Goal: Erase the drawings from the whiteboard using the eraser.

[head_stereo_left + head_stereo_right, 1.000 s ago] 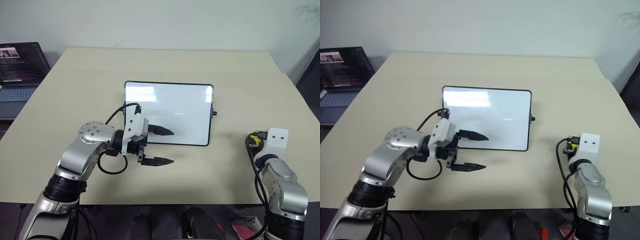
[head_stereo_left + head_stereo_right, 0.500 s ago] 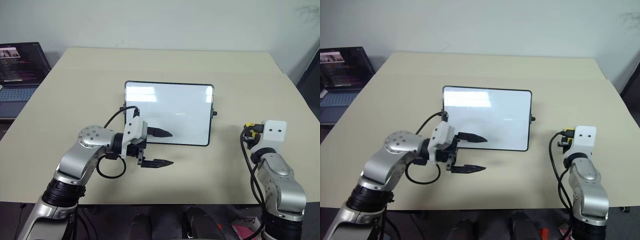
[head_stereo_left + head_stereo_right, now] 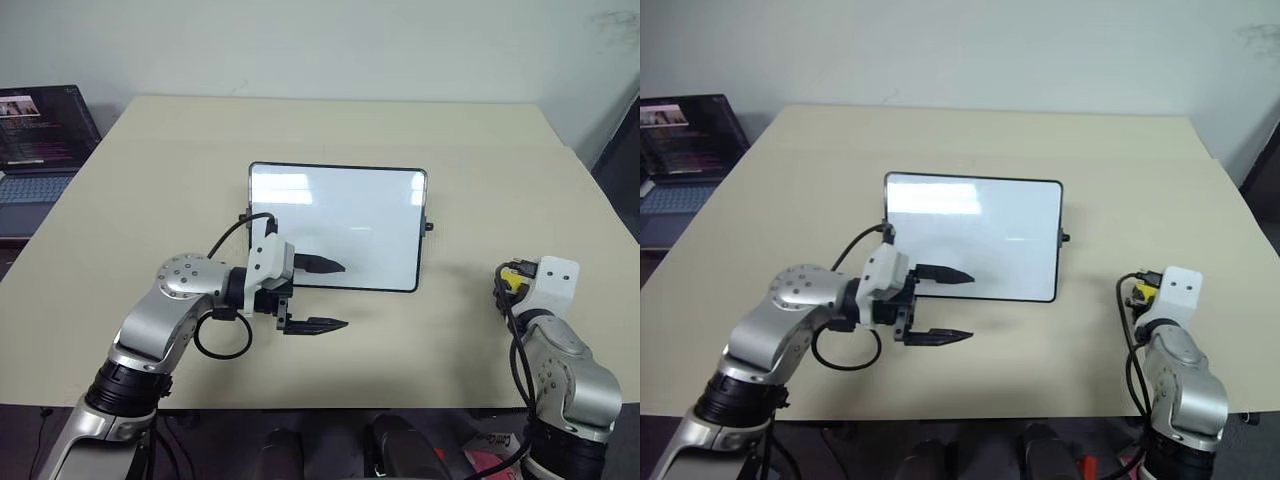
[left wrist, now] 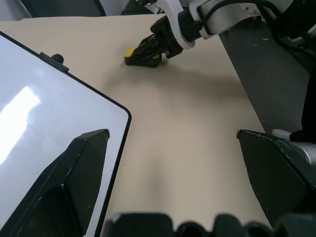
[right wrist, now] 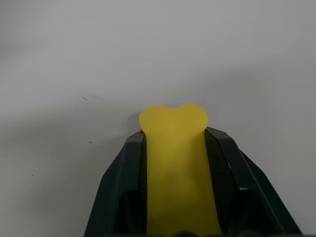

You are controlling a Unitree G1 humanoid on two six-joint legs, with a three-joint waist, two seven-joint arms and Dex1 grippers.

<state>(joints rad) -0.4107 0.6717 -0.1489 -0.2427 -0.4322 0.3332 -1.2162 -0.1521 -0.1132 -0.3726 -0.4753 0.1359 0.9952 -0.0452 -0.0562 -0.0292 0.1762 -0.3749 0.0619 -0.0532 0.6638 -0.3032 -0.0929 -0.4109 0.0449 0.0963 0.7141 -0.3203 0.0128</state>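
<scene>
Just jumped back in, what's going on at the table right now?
The right gripper is shut on the yellow eraser, down at the table to the right of the whiteboard. The left gripper is open, one finger over the board's near edge, the other over the table. No drawings show on the board's visible surface, so the wiping looks done.

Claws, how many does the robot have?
2. The left claw hangs open at the whiteboard's near edge; the right claw pinches the eraser on the table's right.
</scene>
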